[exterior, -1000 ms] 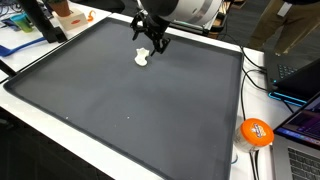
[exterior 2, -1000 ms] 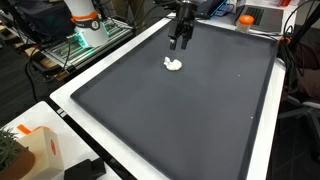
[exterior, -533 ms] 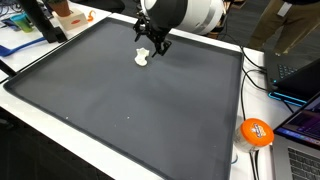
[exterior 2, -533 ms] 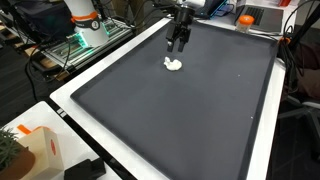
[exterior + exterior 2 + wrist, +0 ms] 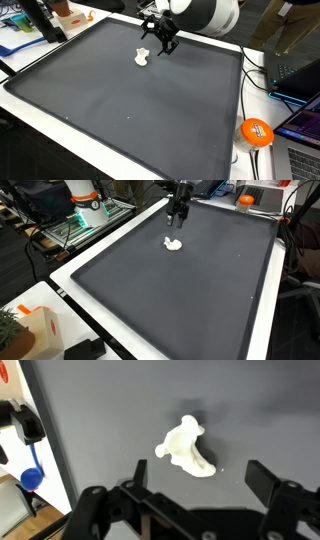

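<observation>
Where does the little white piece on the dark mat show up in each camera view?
In an exterior view: white piece upper middle, just left of the tool.
In an exterior view: white piece upper middle, below the tool.
Wrist view: white piece centre, just above the open tool.
Shared landmark: the tool, close beside the piece, not touching.

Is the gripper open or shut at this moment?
Open. The gripper hangs above the dark mat; in the wrist view its fingers stand wide apart, and the small white object lies untouched below.
</observation>
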